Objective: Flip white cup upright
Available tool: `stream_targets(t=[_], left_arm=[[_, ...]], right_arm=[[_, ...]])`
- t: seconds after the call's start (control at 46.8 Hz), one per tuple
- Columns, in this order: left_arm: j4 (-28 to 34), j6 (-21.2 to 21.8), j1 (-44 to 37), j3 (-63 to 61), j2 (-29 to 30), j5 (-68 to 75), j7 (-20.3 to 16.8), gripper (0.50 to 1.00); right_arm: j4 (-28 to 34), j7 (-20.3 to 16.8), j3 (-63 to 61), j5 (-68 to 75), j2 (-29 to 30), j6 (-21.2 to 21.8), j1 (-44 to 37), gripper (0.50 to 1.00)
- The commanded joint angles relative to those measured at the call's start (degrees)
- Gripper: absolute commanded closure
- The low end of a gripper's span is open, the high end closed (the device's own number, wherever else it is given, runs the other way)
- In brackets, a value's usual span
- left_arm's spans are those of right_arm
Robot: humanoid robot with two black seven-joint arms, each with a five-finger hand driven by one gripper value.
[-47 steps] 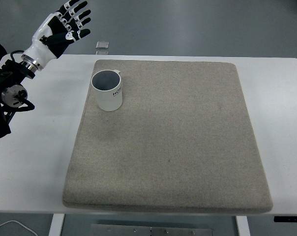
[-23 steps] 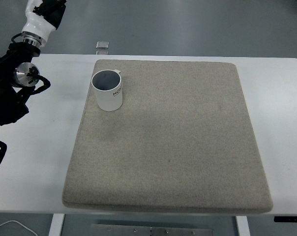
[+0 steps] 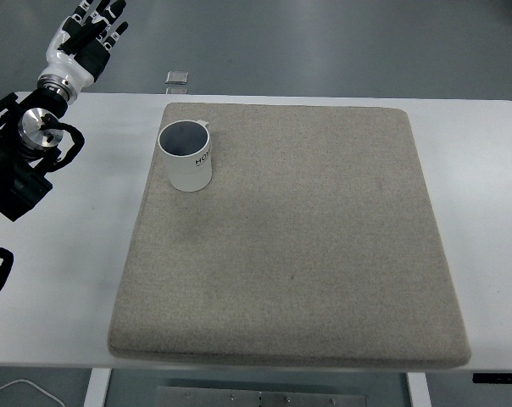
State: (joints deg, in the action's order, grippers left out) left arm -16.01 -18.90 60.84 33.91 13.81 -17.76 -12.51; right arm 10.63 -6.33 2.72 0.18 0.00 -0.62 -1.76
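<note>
A white cup [image 3: 186, 157] stands upright with its mouth facing up, near the far left corner of the grey felt mat [image 3: 298, 246]. Dark print shows on its side. My left hand [image 3: 88, 32] is at the picture's top left, beyond the table's far edge and well away from the cup. Its fingers are spread and hold nothing. The left arm [image 3: 27, 144] runs down the left edge. My right arm is out of view.
The mat lies on a white table [image 3: 78, 280]. A small grey square object [image 3: 176, 78] lies on the floor just past the table's far edge. A white cable [image 3: 10, 392] shows at the bottom left.
The left hand lifted up and out of the top of the picture, then came partly back into view at the top left. The cup has not moved.
</note>
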Motion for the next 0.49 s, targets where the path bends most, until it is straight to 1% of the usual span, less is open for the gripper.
stream_targets(t=[0.0, 0.128, 0.278, 0.384, 0.47], left_arm=[[0.1, 0.36, -0.2, -0.08, -0.01, -2.89, 2.22, 0.508], [0.28, 1.32, -1.07, 1.15, -0.44, -6.05, 5.38, 0.508], [0.37, 5.8, -1.34, 4.05, -2.99, -7.46, 9.6, 0.506], [0.37, 7.04, -1.43, 7.83, -4.13, -7.46, 10.75, 0.506], [0.46, 7.65, -1.51, 10.9, -5.19, -7.55, 12.42, 0.506]], right_arm=[[0.0, 0.01, -0.08, 0.0, 0.0, 0.0, 0.0, 0.57], [0.0, 0.01, 0.01, 0.0, 0.0, 0.0, 0.0, 0.57], [0.0, 0.01, -0.26, 0.0, 0.0, 0.0, 0.0, 0.57], [0.09, 0.01, -0.08, 0.0, 0.0, 0.35, 0.0, 0.57], [0.09, 0.01, -0.08, 0.0, 0.0, 0.44, 0.0, 0.57]])
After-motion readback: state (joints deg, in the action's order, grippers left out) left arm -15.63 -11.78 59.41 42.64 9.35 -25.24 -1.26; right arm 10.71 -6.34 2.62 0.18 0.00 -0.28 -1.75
